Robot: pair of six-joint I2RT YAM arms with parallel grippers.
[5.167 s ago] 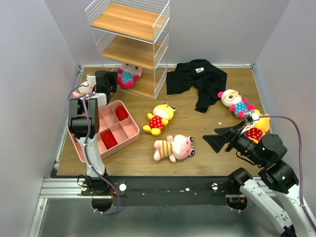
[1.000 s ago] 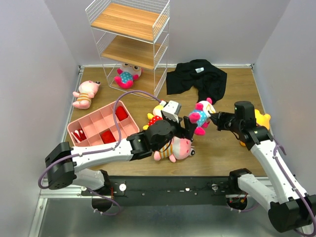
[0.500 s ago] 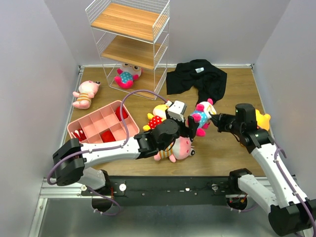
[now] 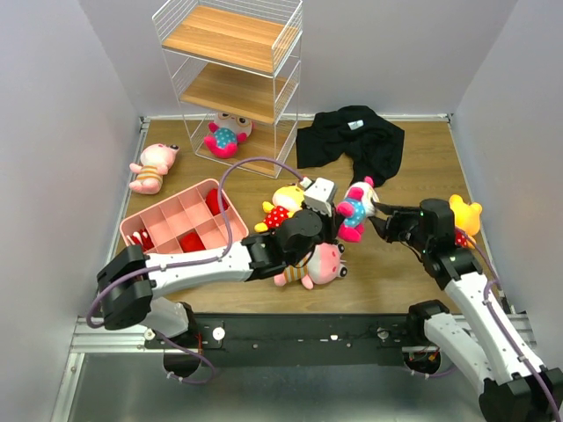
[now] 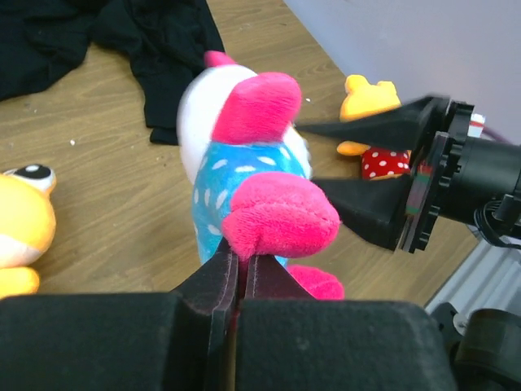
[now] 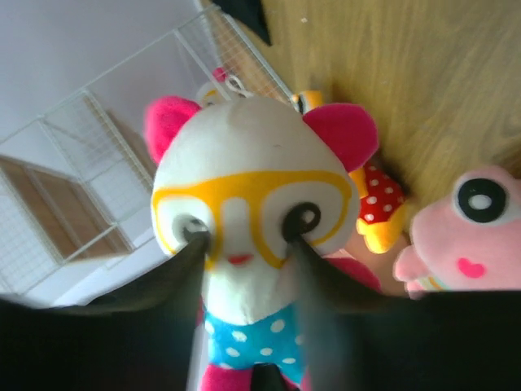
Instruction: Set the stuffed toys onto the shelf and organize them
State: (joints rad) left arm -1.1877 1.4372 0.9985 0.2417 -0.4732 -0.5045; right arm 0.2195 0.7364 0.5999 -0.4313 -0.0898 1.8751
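A white-faced stuffed toy with yellow glasses (image 4: 356,205) hangs above the table's middle. My left gripper (image 4: 332,214) is shut on its pink limb (image 5: 281,220), jaws pinched together (image 5: 242,265). My right gripper (image 4: 380,218) is open, its fingers (image 5: 366,129) either side of the toy's face (image 6: 252,187) and about touching it. Another glasses toy (image 4: 227,134) lies on the shelf's (image 4: 233,79) bottom board. A yellow toy (image 4: 283,204) and a pink toy (image 4: 318,262) lie under my left arm. A second pink toy (image 4: 151,167) lies at far left, a second yellow one (image 4: 464,215) at right.
A black cloth garment (image 4: 352,141) is spread on the table behind the held toy. The pink compartment tray (image 4: 167,224) with red pieces sits at front left. Walls close in on both sides.
My left gripper closed on the toy's pink limb and my right gripper opened off the toy. The toy shifted slightly left.
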